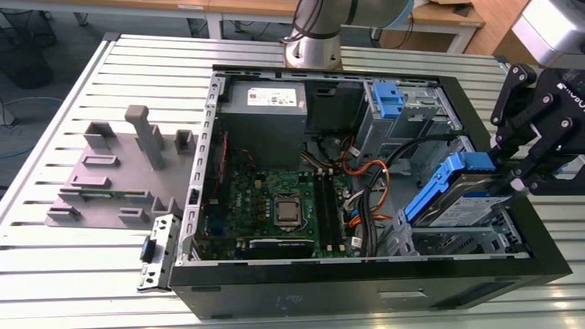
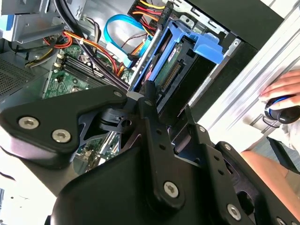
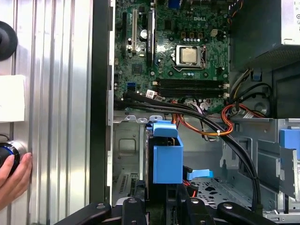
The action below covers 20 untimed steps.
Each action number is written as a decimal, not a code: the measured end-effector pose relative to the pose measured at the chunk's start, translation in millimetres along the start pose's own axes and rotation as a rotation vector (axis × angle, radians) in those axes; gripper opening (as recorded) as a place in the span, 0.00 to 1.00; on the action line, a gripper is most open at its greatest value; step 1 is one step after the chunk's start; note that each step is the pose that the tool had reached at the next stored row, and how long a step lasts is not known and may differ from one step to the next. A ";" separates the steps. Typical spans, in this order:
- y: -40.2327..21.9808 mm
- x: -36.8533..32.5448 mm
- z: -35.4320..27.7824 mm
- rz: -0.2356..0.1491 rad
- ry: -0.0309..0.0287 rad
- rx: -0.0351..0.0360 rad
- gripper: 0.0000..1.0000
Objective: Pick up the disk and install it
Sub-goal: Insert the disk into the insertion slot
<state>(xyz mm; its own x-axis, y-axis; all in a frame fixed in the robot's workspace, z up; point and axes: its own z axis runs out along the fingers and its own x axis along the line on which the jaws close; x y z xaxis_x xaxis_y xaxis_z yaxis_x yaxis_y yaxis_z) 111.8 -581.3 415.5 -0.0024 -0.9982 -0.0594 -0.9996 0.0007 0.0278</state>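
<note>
One gripper [image 1: 517,179] clamps tilted disk [image 1: 462,199] over open case [image 1: 302,291]; first wrist view adds hand [image 3: 12,177].

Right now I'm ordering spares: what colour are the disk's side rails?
Blue; the disk shows them best in the exterior view.

- Disk [image 3: 166,157] stands on edge, its blue rail towards the camera, with the gripper [image 3: 160,206] clamped on its near end
- Clock laid flat, 12 running from the gripper on past the disk: the motherboard [image 3: 178,51] lies at 12, with a CPU socket [image 3: 190,55] near its middle
- Black cables [image 3: 187,112] and orange wires [image 3: 234,117] cross between disk and motherboard
- Metal cage [image 3: 234,187] at the disk's 3, grey power supply [image 3: 276,28] at 1
- Black case wall [image 3: 99,93] at 9, slatted table [image 3: 51,93] beyond it, where a hand [image 3: 14,176] touches a dark round object [image 3: 7,157]
</note>
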 end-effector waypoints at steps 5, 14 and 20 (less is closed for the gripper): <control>0.0 0.1 0.2 0.000 -0.0002 0.0000 0.35; -0.1 0.3 4.4 0.000 -0.0004 0.0000 0.35; -0.3 0.8 12.3 0.000 -0.0002 0.0000 0.35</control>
<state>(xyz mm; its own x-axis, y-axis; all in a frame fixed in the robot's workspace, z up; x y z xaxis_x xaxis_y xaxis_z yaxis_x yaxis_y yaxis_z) 111.8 -581.4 403.2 -0.0023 -0.9982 -0.0596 -0.9996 0.0007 0.0278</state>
